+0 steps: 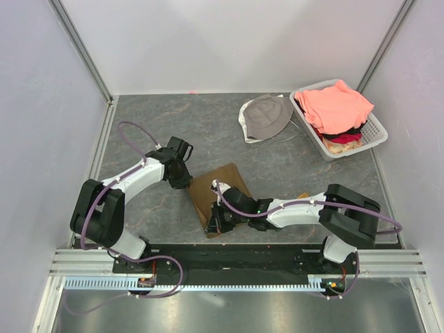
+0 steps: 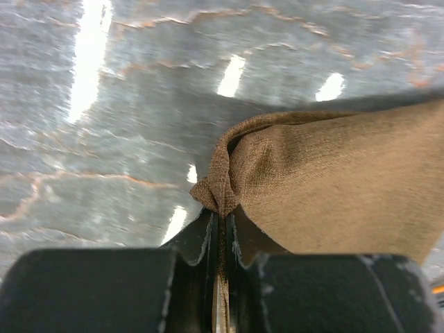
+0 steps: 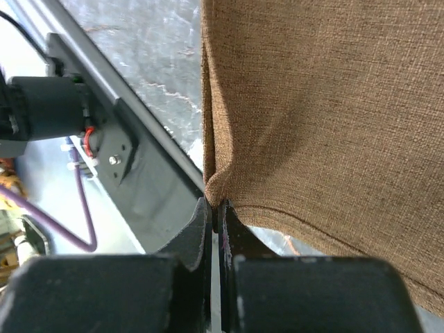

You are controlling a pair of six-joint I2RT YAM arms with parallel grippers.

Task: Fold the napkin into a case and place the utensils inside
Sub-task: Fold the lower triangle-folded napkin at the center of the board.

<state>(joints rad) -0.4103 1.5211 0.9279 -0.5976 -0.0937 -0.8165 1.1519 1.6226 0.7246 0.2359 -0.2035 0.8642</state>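
Top external view: the napkin lies mid-table between the arms. The left gripper is pinched tight on its left corner and the right gripper on its near corner. The free cloth spreads from this held edge toward the far right.

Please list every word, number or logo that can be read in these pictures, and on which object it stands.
None can be read.
The grey hat bears a faint pale mark, too blurred to read.
The napkin is plain.
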